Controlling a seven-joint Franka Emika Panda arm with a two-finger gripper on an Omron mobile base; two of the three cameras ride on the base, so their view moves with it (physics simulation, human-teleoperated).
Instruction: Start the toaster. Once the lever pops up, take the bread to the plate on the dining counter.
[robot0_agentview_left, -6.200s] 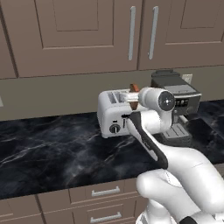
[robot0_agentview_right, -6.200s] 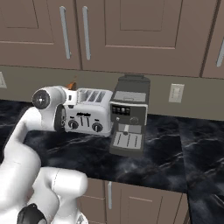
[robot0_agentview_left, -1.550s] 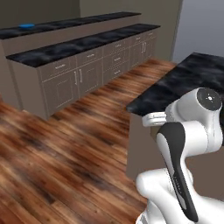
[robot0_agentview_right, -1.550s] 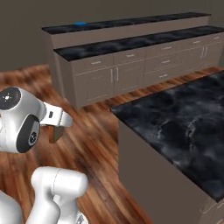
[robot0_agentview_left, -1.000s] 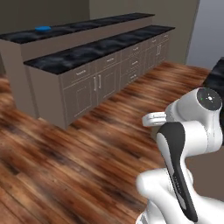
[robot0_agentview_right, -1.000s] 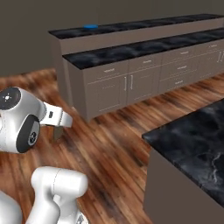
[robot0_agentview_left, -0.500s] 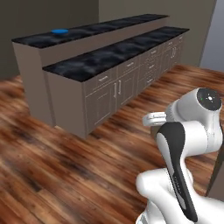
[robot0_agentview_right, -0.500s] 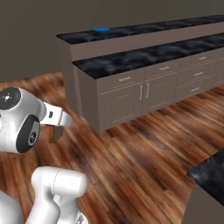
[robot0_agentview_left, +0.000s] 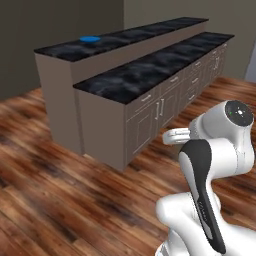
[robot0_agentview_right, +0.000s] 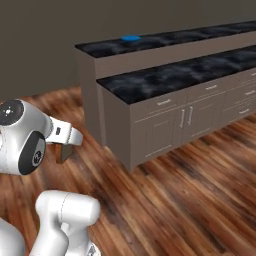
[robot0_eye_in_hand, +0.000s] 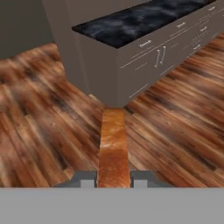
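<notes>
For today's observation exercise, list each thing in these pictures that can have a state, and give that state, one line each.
tool: shut on the bread
bread: held edge-on between the fingertips, above the wooden floor
plate: lying flat on the dining counter, nothing on it
dining counter: bears the plate near its end
cabinet doors: closed
drawers: closed

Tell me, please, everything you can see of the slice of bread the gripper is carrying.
The bread appears in the hand view edge-on, as a narrow orange-brown strip of crust, mottled and darker toward the near end. It stands between the two dark fingertips of the gripper, which is shut on it, one tip at each side of its near end. It is held in the air above the wooden floor and touches nothing else. Its tan face is visible below the fingers in the right base view.
</notes>
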